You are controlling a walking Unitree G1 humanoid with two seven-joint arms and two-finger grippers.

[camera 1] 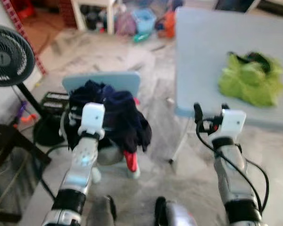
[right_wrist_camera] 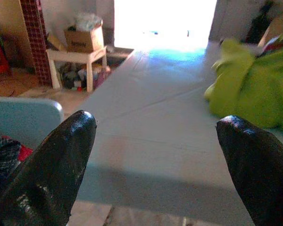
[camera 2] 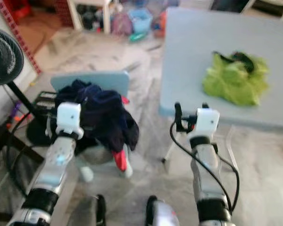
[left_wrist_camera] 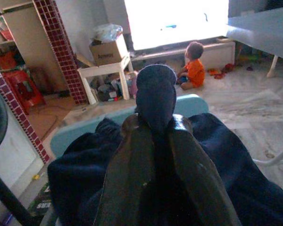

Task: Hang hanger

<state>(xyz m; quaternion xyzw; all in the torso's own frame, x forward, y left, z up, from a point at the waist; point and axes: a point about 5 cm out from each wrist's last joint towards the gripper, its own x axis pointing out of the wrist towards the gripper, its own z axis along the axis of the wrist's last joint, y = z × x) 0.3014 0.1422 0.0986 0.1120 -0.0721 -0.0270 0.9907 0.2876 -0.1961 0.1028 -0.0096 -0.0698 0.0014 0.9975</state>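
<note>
My left tool [left_wrist_camera: 155,136] pinches the navy garment [camera 1: 115,115] heaped on the chair [camera 1: 104,81]; a snag could drag the pile off. My right tool [right_wrist_camera: 155,155] gapes empty at the worktop's [camera 1: 203,52] near edge.

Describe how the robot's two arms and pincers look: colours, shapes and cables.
Both arms are silver with black joint bands and a white block at the wrist. A black cable loops beside the right arm. The right pincer has two long, glossy black, rounded fingers, as has the left pincer.

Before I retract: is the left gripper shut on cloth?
Yes. The left gripper is shut, fingers pinching a fold of the dark blue garment.
</note>
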